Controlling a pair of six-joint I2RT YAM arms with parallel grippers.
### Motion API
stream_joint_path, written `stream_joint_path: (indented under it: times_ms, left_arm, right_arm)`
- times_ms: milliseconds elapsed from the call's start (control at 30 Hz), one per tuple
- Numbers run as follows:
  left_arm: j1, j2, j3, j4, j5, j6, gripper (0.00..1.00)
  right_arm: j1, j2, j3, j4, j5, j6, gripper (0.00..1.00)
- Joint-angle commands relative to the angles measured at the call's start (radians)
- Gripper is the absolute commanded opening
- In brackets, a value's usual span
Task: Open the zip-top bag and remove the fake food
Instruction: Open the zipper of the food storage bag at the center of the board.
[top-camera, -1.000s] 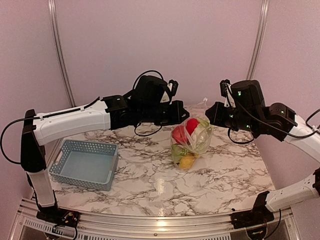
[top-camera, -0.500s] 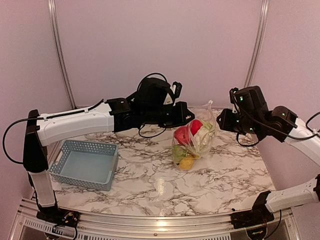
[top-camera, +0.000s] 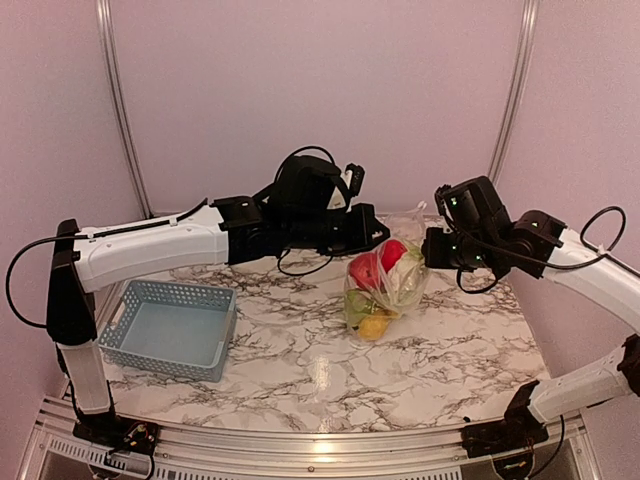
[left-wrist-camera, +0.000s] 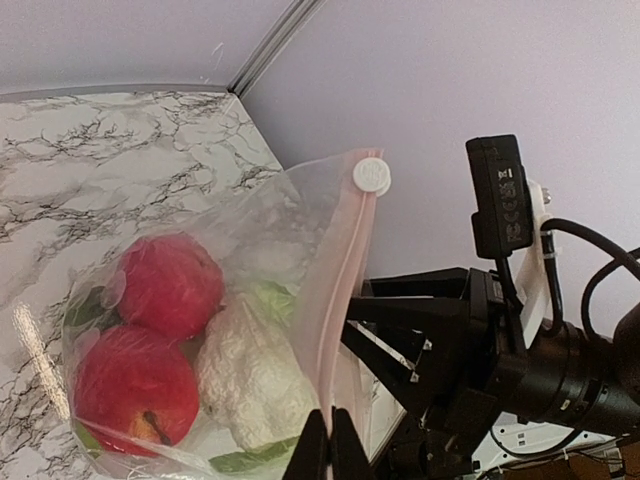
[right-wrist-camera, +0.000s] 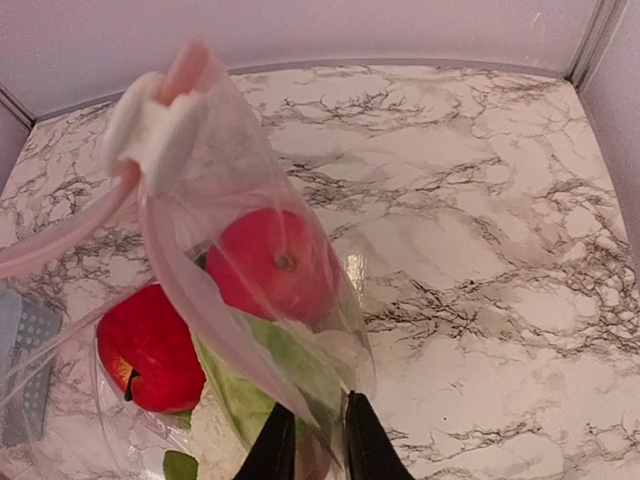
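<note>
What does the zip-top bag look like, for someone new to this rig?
On the marble-patterned tabletop, look right of centre. The clear, crinkly plastic zip-top bag sits there, holding red toy apples. Unlike the light blue lattice plastic basket at left, it is see-through and full.

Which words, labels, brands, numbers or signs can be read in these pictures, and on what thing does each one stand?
No text can be read in any view.
Black module behind the bag in the left wrist view: small marks, too blurred to read.
White slider of the zip-top bag: no legible mark.
Blue basket and fake food: no print visible.
</note>
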Motion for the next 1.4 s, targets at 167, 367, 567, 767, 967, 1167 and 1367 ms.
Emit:
stream_joint_path:
  times_ms: [167,367,567,767,967,1167,1367]
  left_arm:
    - [-0.004,-0.007,0.048,-0.005,-0.017,0.022,0.0]
    - [-0.004,-0.059,-0.025,0.008,-0.049,0.015,0.0]
    - [0.006,-0.157,-0.255,0.077,-0.113,-0.028,0.0]
    - [0.009,-0.242,-0.466,0.166,-0.113,-0.056,0.0]
    - [0.005,-0.368,-0.626,0.16,-0.183,-0.063,0.13]
    - [-0.035,-0.505,-0.633,0.01,-0.322,-0.011,0.22]
    - [-0.048,-0.5,-0.665,0.081,-0.239,-0.017,0.23]
  right_arm:
    - [-0.007,0.043,0.166,-0.039,0.084,-0.084,0.0]
    - [-0.006,0.111,0.332,-0.061,0.057,-0.17,0.0]
    - [0.017,0.168,0.336,-0.028,-0.005,-0.192,0.0]
    - [0.056,0.23,0.263,0.049,-0.053,-0.175,0.0]
    - [0.123,0.302,0.287,0.089,-0.073,-0.156,0.0]
    - [0.16,0.379,0.34,0.101,-0.093,-0.151,0.0]
    - [0.174,0.402,0.355,0.126,-0.134,-0.139,0.0]
